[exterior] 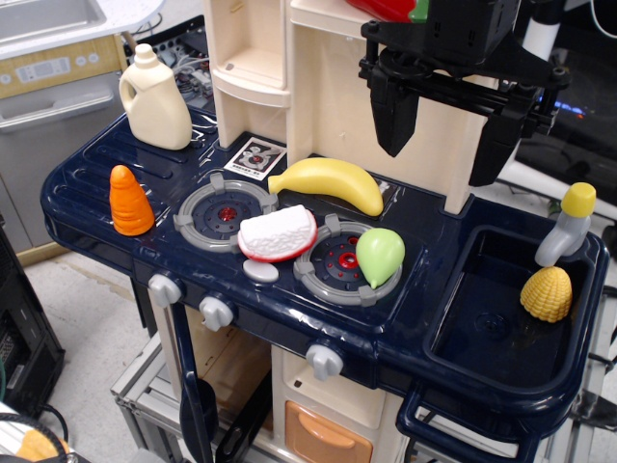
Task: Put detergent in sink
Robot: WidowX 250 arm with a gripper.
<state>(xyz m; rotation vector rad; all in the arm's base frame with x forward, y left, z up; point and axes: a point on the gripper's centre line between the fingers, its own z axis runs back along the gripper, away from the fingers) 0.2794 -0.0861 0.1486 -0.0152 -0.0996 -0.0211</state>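
Note:
The cream-beige detergent jug (pixel 152 99) stands upright at the far left back corner of the dark navy toy counter. The sink (pixel 472 362) is the deep navy basin at the right end; a yellow ridged toy (pixel 546 293) lies inside it by the far wall. My black gripper (pixel 445 130) hangs open and empty high above the counter, to the right of the banana and up-left of the sink, far from the jug.
On the counter: an orange carrot (pixel 130 201) at left, a yellow banana (pixel 330 181), a red-and-white slice (pixel 278 233) between two grey burners, a green pear (pixel 379 256) on the right burner. A grey tap with yellow knob (pixel 567 225) stands behind the sink. Cream shelf posts (pixel 253 68) rise at the back.

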